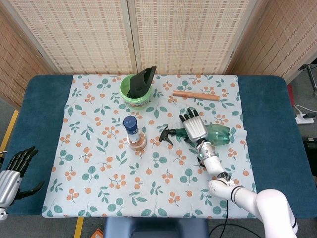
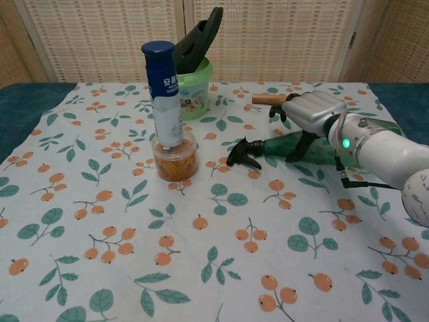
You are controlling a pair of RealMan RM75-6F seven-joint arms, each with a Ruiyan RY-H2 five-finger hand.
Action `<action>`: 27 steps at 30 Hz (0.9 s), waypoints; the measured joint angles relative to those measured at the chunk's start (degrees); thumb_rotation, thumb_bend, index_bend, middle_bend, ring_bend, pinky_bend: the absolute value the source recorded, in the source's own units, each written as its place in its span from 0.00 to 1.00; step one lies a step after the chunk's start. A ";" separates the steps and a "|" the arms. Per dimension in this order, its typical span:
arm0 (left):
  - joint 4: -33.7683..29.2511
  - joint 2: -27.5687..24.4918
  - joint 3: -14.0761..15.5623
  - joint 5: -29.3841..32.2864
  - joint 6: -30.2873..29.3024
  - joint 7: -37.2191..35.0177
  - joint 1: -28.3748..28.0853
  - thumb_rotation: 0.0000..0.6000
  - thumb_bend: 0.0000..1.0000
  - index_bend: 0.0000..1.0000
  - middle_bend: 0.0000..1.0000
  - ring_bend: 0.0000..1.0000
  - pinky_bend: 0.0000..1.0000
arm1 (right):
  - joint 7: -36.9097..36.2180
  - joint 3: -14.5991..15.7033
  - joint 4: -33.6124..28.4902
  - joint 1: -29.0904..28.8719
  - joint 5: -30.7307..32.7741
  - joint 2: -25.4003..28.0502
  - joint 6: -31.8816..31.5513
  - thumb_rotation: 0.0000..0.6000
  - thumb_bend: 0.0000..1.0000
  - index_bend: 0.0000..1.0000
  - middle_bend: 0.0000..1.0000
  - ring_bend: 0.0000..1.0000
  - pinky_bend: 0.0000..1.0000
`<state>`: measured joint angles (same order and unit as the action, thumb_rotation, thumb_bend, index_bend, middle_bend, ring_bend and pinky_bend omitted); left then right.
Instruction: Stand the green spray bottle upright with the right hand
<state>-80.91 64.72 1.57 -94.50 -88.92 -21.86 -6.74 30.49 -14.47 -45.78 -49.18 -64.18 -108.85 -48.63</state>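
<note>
Bottle: green spray bottle [image 1: 213, 134] lies flat on surface, nozzle toward blue can [image 2: 163, 94].
Robot hand: right robot hand [image 1: 195, 128] draped over it, fingers apart, not clamped.
Risk: a loose grasp may roll it.

Right hand [image 1: 194, 128] palm down over the green spray bottle [image 2: 285, 146], fingers draped across it. Left hand [image 1: 11, 173] well apart, fingers spread, idle.
</note>
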 measured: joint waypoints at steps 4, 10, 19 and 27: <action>0.37 0.03 -0.21 0.57 0.26 -0.70 -0.06 1.00 0.22 0.00 0.00 0.00 0.00 | -2.04 0.49 2.84 -0.71 -1.64 -1.74 -0.25 1.00 0.00 0.32 0.26 0.27 0.22; 0.47 -0.11 -0.37 0.68 0.05 -1.27 -0.04 1.00 0.23 0.00 0.00 0.00 0.00 | -4.62 1.45 6.92 -1.18 -3.96 -3.81 -1.06 1.00 0.00 0.40 0.32 0.38 0.23; 0.59 -0.08 -0.09 0.26 -0.34 -1.37 0.22 1.00 0.23 0.00 0.00 0.00 0.00 | -7.19 2.95 10.85 -1.11 -7.27 -5.90 -2.80 1.00 0.02 0.60 0.47 0.49 0.28; 0.56 -0.22 -0.20 0.61 -0.02 -1.78 0.14 1.00 0.23 0.00 0.00 0.00 0.00 | -7.25 3.41 12.59 -0.65 -8.35 -6.65 -2.94 1.00 0.10 0.70 0.54 0.56 0.36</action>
<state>-80.35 64.50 1.37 -93.89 -88.93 -23.64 -6.60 23.25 -11.06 -33.19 -49.82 -72.53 -115.50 -51.58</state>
